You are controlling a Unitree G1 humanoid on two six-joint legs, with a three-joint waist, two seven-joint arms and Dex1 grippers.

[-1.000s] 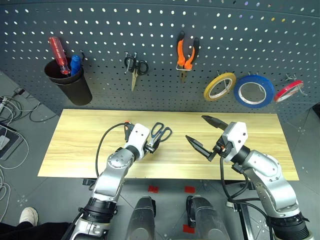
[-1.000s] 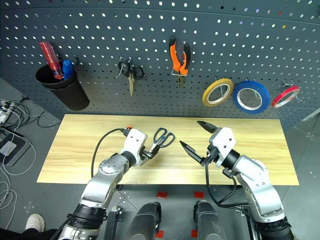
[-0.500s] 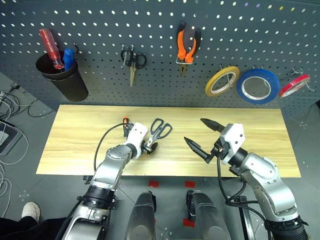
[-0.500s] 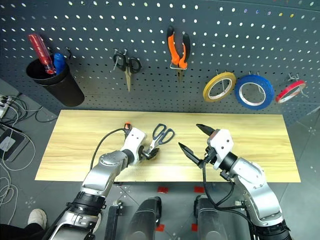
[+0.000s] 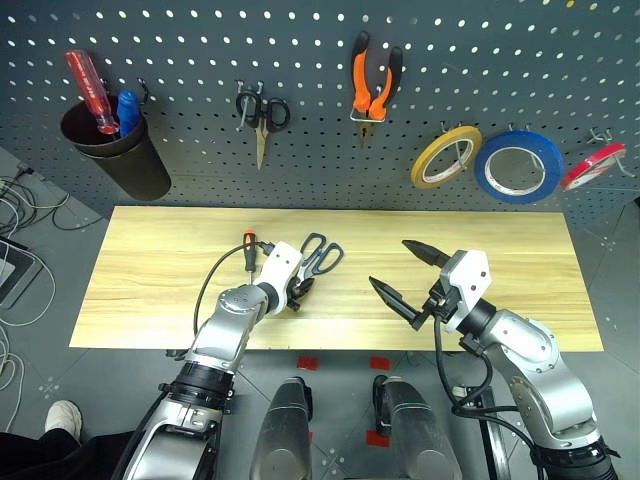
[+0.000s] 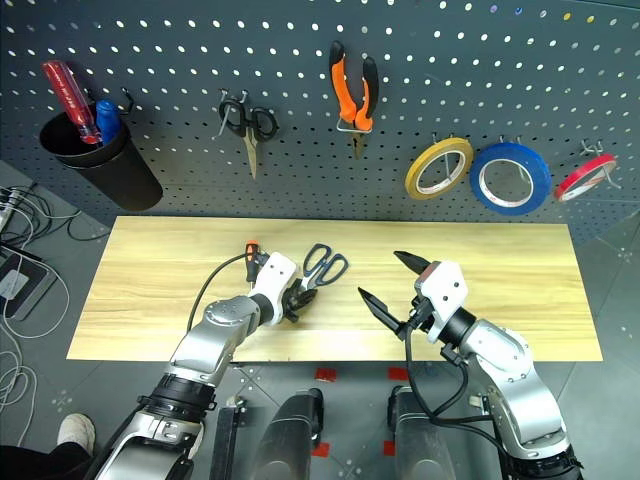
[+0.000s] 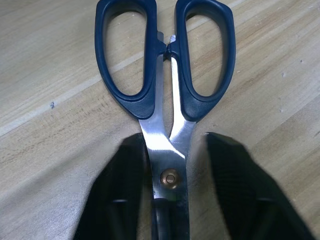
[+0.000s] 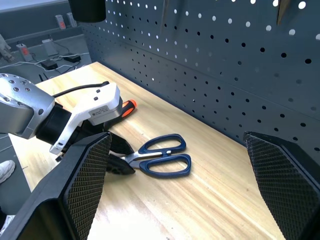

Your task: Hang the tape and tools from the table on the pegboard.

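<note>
1. Right, the left claw (image 5: 297, 290) is low over the counter (image 5: 150, 270), its two black fingers (image 7: 125, 200) straddling the blades of the blue-handled scissors (image 5: 318, 256) around the brass pivot; in the left wrist view one finger touches the blade while the other stands just off it, so call it closing, not yet a firm pinch.
2. The scissors lie flat near the middle of the counter, handle loops pointing toward about 1 o'clock, up at the pegboard (image 5: 200, 40), blades running back under the claw.
3. Just beside them, at about 9 o'clock of the claw, the orange-and-black screwdriver (image 5: 249, 246) also waits on the wood.
4. On the pegboard the pliers (image 5: 375, 90) hang at 12 o'clock and the blue tape (image 5: 518, 166) at 2 o'clock (so two of the task's things look done).
5. The right claw (image 5: 408, 274) hovers over the counter at 4 o'clock of the scissors, fingers spread wide, holding nothing.
6. Handling, I'd judge: stiff steel, moderately heavy at the handle end, and the polished blades look slippery. Near the pivot is the sensible hold, since it leaves both loops free to slip over a hook, though the handles may droop on the lift.
</note>
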